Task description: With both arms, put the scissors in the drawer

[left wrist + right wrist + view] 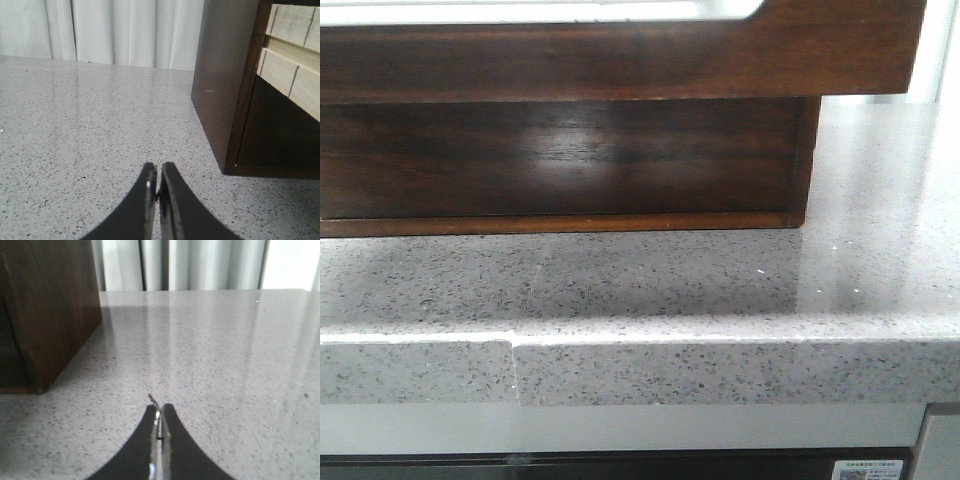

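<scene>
Speckled grey stone worktop [720, 290] carries a glossy dark brown wooden cabinet [560, 160] near its front edge; its drawer front [620, 55] juts overhead. No scissors are visible. Likely rigid and slick, the drawer suits a hold at its top cut-out. Left gripper [158, 182] hovers pressed together, empty; right gripper holds a thin metal strip.

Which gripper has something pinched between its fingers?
The right gripper: a thin metal strip pokes out between its fingers. The left gripper is shut with nothing showing.
</scene>
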You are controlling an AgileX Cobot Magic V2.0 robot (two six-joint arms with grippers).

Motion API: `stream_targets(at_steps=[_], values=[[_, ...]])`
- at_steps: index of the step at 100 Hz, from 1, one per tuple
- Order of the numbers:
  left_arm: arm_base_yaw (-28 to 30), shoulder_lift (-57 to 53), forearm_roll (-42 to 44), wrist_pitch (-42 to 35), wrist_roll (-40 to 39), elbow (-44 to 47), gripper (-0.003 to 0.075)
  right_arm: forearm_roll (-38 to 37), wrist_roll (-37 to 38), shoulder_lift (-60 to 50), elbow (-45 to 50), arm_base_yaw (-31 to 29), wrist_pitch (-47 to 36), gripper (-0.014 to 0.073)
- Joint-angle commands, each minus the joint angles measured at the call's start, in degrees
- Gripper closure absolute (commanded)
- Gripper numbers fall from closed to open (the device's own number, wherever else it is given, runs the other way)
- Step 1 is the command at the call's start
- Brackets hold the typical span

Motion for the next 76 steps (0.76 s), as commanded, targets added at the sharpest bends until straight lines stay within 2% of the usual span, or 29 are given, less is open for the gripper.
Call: stream_targets(at_steps=[1,5,8,76], values=[[-0.01,-1.77,-0.39,-4.71,-0.52,2.22,0.0741,0.19,-0.35,-2.01,1.36,-0.61,-8.61,0.0662],[-0.01,-1.77,-0.39,-4.71,-0.52,2.22,0.0741,0.19,-0.35,-2.93,2.97,-0.61,-11.11,0.0662],[-0.01,-1.77,-0.39,-4.71,-0.52,2.22,0.0741,0.19,-0.35,-3.52,2.65,-0.61,-8.78,0.0662],[-0.01,-1.77,-0.39,-4.71,-0.52,2.22,0.0741,0.06,-0.35,-3.40,2.74,-0.61,-9.17,0.0662]])
